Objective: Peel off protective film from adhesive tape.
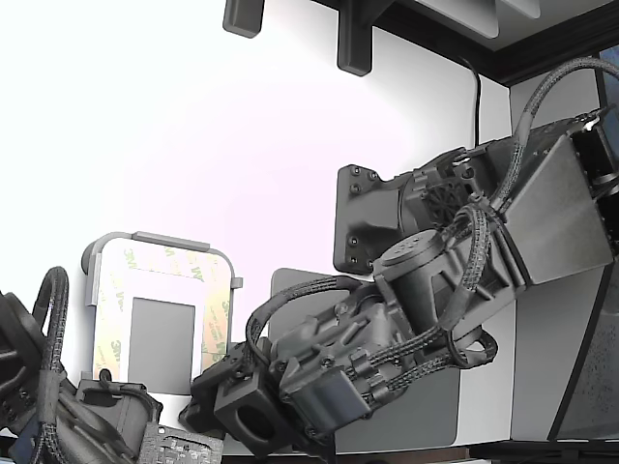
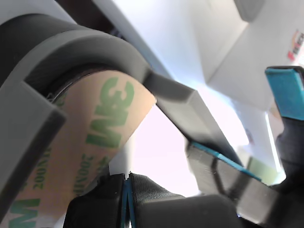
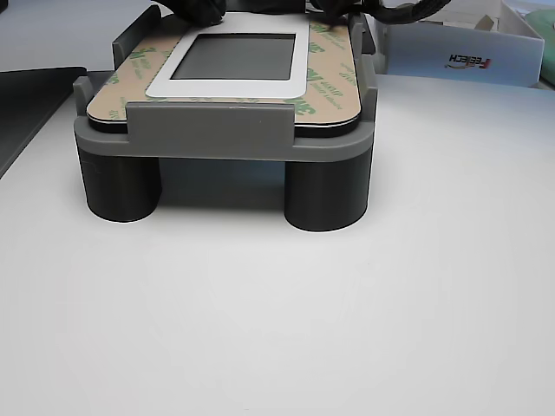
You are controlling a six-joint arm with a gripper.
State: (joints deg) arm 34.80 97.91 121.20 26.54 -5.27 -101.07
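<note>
While the gripper (image 2: 237, 142) sits low at the near corner of the grey tray (image 3: 217, 130), its two blue-padded fingers (image 2: 285, 92) are closed together. Just beside them, the protective film (image 2: 95, 142), cream with green 3M logos, lies on the rounded corner of the tray. From the exterior view the film (image 1: 215, 319) frames a dark grey square panel (image 1: 162, 331). The tray stands on short round legs (image 3: 328, 195) on a white table (image 3: 277, 329). A dark mat (image 1: 406, 416) lies under the arm.
</note>
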